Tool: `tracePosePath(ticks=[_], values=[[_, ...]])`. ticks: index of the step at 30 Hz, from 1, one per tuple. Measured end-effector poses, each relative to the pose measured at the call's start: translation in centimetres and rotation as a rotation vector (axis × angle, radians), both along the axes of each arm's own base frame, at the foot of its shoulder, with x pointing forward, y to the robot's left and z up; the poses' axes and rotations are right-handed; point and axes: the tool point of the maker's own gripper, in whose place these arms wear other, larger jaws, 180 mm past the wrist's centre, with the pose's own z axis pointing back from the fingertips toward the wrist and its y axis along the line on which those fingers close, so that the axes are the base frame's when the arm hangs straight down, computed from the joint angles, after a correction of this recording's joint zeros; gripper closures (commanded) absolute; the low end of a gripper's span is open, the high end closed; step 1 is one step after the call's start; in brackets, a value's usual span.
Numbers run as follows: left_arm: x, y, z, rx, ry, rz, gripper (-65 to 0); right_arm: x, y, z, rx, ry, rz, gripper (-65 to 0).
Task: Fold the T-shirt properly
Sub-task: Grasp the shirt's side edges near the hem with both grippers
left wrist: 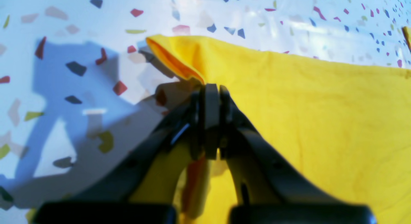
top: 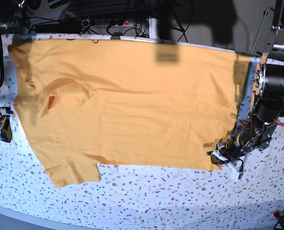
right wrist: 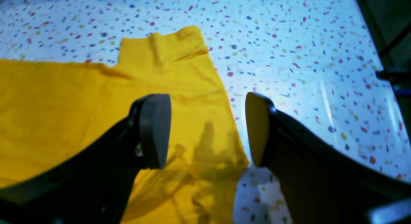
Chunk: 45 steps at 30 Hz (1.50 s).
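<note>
The mustard-orange T-shirt (top: 132,105) lies spread flat over the table, one short sleeve (top: 72,172) pointing toward the front edge. In the left wrist view my left gripper (left wrist: 211,89) is shut on the shirt's (left wrist: 305,105) hem corner, and the cloth puckers up just beyond the fingertips. The base view shows that gripper (top: 219,156) at the shirt's front right corner. My right gripper (right wrist: 207,127) hovers open over the shirt's (right wrist: 64,98) edge below a sleeve (right wrist: 167,47), nothing between its fingers. In the base view it (top: 4,130) sits at the far left edge.
A white speckled tablecloth (top: 156,196) covers the table around the shirt. Cables and a power strip (top: 103,21) run along the back edge. The left arm's body (top: 274,91) stands at the right side of the table.
</note>
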Motion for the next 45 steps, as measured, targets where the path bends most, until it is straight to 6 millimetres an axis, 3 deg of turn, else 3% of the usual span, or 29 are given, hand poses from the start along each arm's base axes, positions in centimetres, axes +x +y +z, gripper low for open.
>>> tracePosePath(ticks=[6, 14, 19, 23, 29, 33, 45], values=[[0.0, -0.2, -0.1, 0.000, 0.004, 0.001, 0.0, 3.6, -4.1, -4.3, 0.192, 0.106, -0.101, -36.0], [0.0, 0.0, 0.0, 0.002, 0.002, 0.004, 0.0, 10.4, -6.3, -8.3, 0.202, 0.293, -0.137, -36.0], [0.0, -0.1, -0.1, 0.002, 0.007, 0.000, 0.0, 12.4, -6.0, -11.7, 0.203, 0.356, -0.150, -36.0], [0.0, -0.1, -0.1, 0.001, 0.006, 0.002, 0.0, 12.1, -5.4, -14.8, 0.170, 0.432, -0.172, -36.0], [0.0, -0.1, -0.1, 0.002, 0.007, 0.001, 0.0, 11.4, -2.6, -18.7, 0.133, 0.506, -0.138, -36.0], [0.0, -0.1, -0.1, 0.002, 0.007, 0.000, 0.0, 12.1, -2.8, -18.0, 0.132, 0.472, -0.159, -36.0], [-0.1, -0.1, -0.1, 0.002, 0.008, 0.000, 0.0, 11.3, -5.1, -18.1, 0.046, 0.473, -0.205, -36.0]])
